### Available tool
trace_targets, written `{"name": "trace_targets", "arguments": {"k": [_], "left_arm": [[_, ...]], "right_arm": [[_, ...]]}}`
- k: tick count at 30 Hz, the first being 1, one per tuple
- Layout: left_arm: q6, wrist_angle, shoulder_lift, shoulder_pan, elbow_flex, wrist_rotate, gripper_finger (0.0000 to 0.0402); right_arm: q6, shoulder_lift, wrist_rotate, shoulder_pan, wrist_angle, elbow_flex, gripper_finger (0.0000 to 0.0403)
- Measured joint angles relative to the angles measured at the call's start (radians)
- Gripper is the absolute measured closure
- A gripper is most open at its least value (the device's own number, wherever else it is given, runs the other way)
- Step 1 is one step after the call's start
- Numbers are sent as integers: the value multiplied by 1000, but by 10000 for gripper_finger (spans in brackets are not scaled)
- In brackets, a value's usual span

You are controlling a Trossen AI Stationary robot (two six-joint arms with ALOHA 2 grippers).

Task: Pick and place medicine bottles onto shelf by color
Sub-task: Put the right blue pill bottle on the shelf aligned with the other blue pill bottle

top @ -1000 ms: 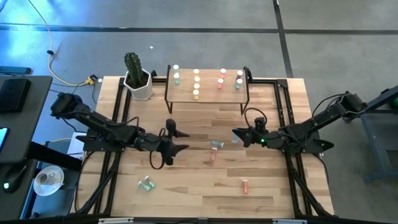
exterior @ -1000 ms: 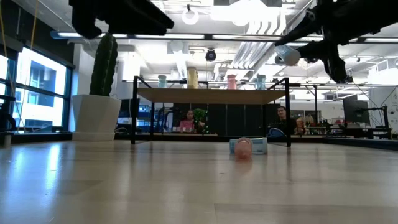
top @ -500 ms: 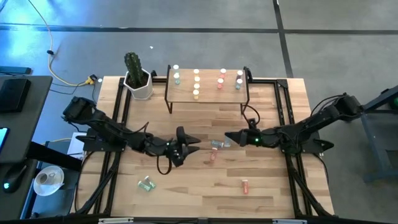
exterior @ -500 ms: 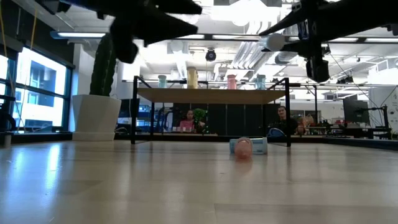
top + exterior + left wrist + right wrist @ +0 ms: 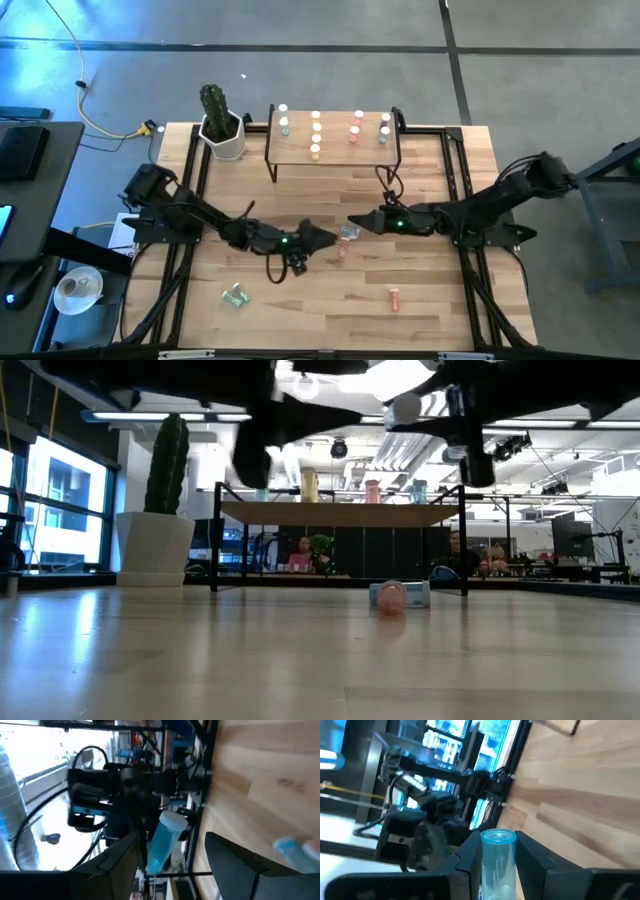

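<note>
The right gripper [image 5: 497, 865] pinches a pale blue bottle [image 5: 497, 862] by its body, cap outward. It looks light, rigid, slick. The left gripper [image 5: 172, 865] faces it, jaws wide.

Bright ceiling lights [image 5: 400, 375] glare in the low view; wrist views blurred; table [image 5: 440, 310] evenly lit.

Pale wood table [image 5: 440, 300], translucent plastic bottle [image 5: 497, 865], matt black claw [image 5: 492, 857]

High view looks down at a slant; low view sits level on the pale wooden desk [image 5: 430, 310]; both share it.
</note>
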Motion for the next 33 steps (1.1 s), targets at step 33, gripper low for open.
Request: {"name": "trace_targets", "arguments": {"k": [33], "left_arm": [[124,16,91,75,88,61,225]], "right_arm": [[74,67,-130,-29,39,46,318]]}}
